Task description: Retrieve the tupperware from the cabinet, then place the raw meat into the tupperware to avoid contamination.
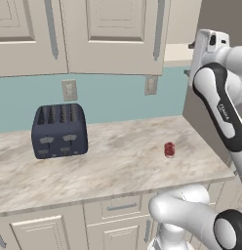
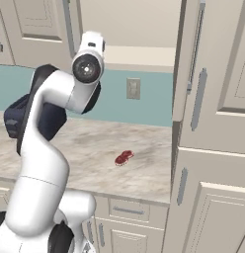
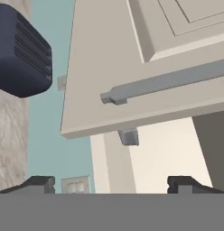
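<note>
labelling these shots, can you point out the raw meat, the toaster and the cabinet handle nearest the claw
raw meat (image 1: 169,149), left base view, middle of the red chunk
toaster (image 1: 59,131), left base view, its front face
cabinet handle (image 3: 168,81), hand view, midway along the grey bar

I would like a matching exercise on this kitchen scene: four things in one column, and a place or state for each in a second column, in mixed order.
Things:
1. toaster
2. raw meat
3. cabinet
4. gripper

Places or states:
A. on the wall above the counter
B. open, close to a grey bar handle
C. on the counter's left part, near the wall
D. small and red, on the counter's right part

Pairs: 1-C, 2-D, 3-A, 4-B
</note>
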